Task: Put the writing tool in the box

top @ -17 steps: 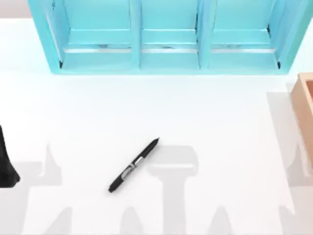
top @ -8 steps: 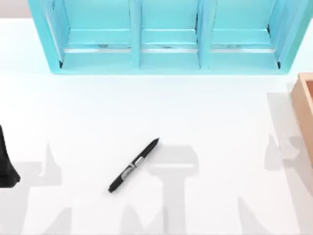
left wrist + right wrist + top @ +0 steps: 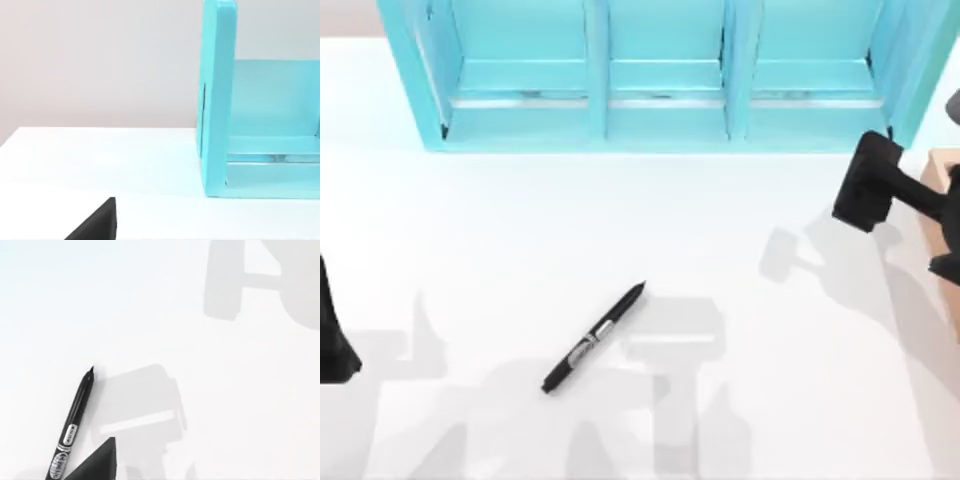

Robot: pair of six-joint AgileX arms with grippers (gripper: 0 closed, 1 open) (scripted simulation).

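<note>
The writing tool [image 3: 593, 338] is a slim black pen with a silver-grey band. It lies diagonally on the white table a little left of centre, tip pointing to the back right, and it also lies low in the right wrist view [image 3: 75, 427]. The tan box [image 3: 929, 232] sits at the table's right edge, partly covered by my right arm. My right gripper [image 3: 865, 182] hangs by the box's back left corner, far to the right of the pen and holding nothing. My left gripper [image 3: 332, 335] is parked at the left edge.
A large turquoise shelf unit [image 3: 660, 110] with three compartments runs along the back of the table; its end wall [image 3: 217, 100] stands in the left wrist view. White tabletop lies between the pen and the box.
My right arm has come into the top view from the right, over the box's back part. The pen and the left arm have not moved.
</note>
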